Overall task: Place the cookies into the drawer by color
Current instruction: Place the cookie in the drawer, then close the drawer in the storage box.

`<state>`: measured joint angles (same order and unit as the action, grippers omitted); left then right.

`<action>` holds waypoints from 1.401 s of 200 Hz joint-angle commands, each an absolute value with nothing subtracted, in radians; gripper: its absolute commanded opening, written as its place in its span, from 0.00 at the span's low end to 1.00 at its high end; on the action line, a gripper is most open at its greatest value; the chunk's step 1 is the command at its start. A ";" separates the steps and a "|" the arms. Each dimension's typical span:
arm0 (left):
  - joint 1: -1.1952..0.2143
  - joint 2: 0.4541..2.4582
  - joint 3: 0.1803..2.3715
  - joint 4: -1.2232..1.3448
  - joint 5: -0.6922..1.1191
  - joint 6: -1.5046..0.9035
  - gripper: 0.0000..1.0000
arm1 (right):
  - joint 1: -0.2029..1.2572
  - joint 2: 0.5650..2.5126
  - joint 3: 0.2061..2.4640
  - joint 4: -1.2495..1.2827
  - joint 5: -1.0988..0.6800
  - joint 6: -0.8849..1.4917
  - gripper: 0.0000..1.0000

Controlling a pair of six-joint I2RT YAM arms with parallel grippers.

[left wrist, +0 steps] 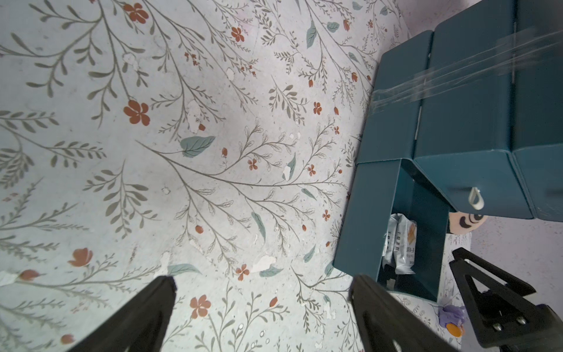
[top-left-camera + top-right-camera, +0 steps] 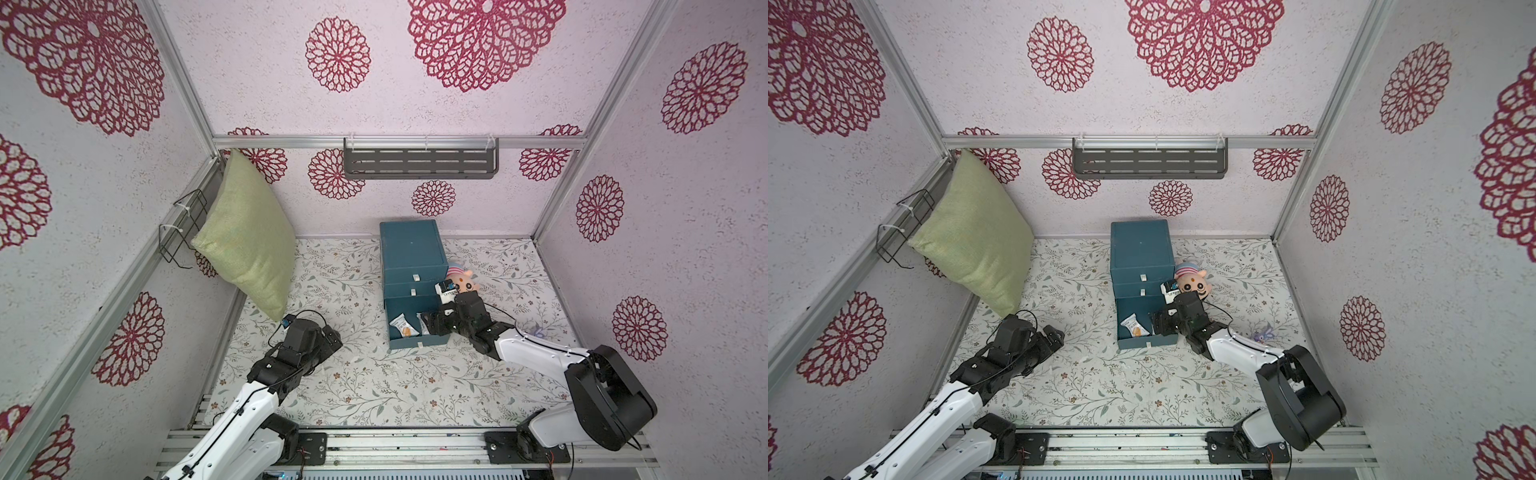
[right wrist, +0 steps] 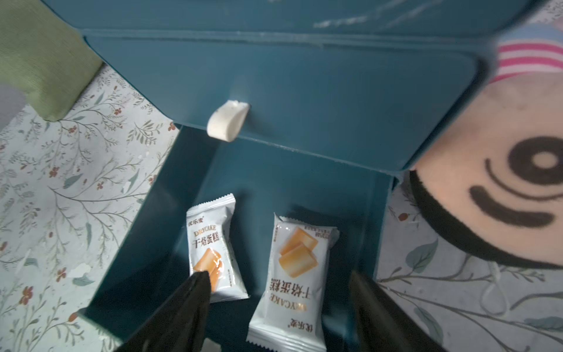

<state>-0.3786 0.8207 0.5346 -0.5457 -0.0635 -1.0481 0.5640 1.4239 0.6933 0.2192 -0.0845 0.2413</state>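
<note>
Cookies in white flat foil packets (image 3: pixel 213 243) lie in the pulled-out bottom tray (image 3: pixel 289 176) of the dark teal three-drawer chest (image 2: pixel 411 245), directly beneath my right claw (image 3: pixel 278 275), which is spread and empty; I judge whites belong together here. My left claw (image 1: pixel 263 278), also spread, hangs aside.

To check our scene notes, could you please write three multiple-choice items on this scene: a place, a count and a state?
1. Where is the plush toy head? A. On top of the chest. B. Inside a drawer. C. Beside the chest.
2. How many cookie packets lie in the open drawer? A. Two white. B. None. C. Four black.
3. Which drawer is pulled out? A. Top. B. Middle. C. Bottom.
Key: 1 C, both top views show it beside the chest; 2 A, the right wrist view shows two white packets; 3 C, only the lowest drawer juts forward.
</note>
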 commanded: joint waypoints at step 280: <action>-0.369 1.583 1.551 -0.686 0.089 -0.678 0.97 | 0.560 0.829 0.110 0.370 -0.371 0.573 0.99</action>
